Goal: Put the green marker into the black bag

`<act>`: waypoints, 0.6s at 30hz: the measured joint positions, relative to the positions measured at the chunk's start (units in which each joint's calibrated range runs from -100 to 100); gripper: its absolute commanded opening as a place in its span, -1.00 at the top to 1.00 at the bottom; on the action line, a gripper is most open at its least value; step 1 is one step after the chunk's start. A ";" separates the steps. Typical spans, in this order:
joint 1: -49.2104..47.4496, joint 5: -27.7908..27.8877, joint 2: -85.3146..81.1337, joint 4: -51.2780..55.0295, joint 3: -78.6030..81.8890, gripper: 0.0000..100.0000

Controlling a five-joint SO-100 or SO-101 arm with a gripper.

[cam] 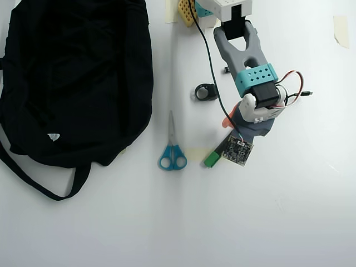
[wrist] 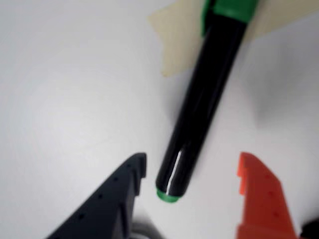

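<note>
Up close in the wrist view, my gripper (wrist: 192, 172) stands apart, one dark finger, one orange, flanking the glossy green marker (wrist: 202, 104) lying across beige tape (wrist: 174, 42). Overhead, I see the soft black bag (cam: 72, 78) left of blue-handled scissors (cam: 172, 150).

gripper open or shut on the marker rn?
Open. In the wrist view the gripper has its dark and orange fingers spread either side of the green marker, with white table visible in both gaps; the marker lies flat.
</note>
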 measured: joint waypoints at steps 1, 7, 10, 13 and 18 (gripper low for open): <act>-0.07 0.15 0.00 0.00 0.00 0.52; 0.07 0.34 0.00 0.00 0.00 0.52; 0.00 0.59 0.00 0.00 0.00 0.52; 0.00 1.27 0.00 0.00 0.00 0.52; 0.07 1.71 0.00 0.00 0.00 0.52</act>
